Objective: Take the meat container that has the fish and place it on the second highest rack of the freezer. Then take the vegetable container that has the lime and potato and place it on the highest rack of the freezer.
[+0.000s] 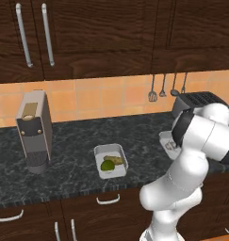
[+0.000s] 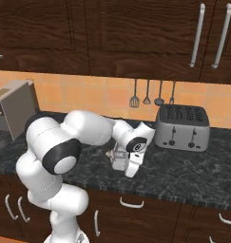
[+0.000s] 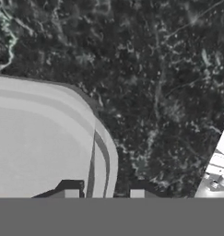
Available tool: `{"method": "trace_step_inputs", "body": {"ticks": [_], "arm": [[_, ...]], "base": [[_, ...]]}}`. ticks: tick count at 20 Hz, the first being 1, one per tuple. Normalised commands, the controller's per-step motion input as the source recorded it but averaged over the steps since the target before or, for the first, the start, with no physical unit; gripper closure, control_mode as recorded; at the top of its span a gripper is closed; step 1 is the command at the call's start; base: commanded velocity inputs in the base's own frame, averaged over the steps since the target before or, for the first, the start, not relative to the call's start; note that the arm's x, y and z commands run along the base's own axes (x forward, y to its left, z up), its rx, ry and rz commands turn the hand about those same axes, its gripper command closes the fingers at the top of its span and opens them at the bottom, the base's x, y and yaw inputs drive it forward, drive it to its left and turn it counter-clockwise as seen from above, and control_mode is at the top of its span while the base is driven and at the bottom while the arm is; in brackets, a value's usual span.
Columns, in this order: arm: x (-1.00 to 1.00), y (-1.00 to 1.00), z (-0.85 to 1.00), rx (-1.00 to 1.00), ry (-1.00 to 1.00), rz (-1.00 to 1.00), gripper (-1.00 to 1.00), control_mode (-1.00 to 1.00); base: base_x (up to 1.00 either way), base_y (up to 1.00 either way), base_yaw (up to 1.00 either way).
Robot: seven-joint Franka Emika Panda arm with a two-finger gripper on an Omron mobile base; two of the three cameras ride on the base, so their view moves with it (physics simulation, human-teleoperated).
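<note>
The meat container [image 1: 166, 140] is a pale tray on the dark counter, mostly hidden behind my arm; a grey bit of the fish [image 1: 172, 146] shows in it. In the hand view one rounded corner of this container [image 3: 44, 138] lies below me. My gripper [image 3: 103, 193] stands astride its wall, one fingertip [image 3: 69, 193] inside and the other outside, with a thin gap on each side. The vegetable container [image 1: 119, 172] sits further left with the lime [image 1: 107, 165] and potato [image 1: 115, 159] in it. The freezer is out of view.
A grey coffee machine [image 1: 35, 129] stands at the left of the counter and a silver toaster [image 2: 182, 127] at the right. Utensils [image 2: 146, 97] hang on the tiled wall. Dark wood cabinets run above and below the counter.
</note>
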Motion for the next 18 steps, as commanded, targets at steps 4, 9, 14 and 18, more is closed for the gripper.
{"method": "trace_step_inputs", "body": {"ticks": [4, 9, 14, 18], "arm": [[-0.54, 0.16, 0.26, 0.0, -0.19, 0.0, 1.0, -1.0], [-0.55, 0.25, 0.65, 0.0, -0.35, 0.0, 1.0, -1.0], [-0.36, 0.45, 0.83, 0.0, -0.3, 0.0, 1.0, -1.0], [-0.4, 0.52, 0.71, 0.0, -0.16, 0.0, 1.0, -1.0]], "base": [[0.0, 0.0, 0.0], [0.0, 0.0, 0.0], [0.0, 0.0, 0.0], [0.0, 0.0, 0.0]]}}
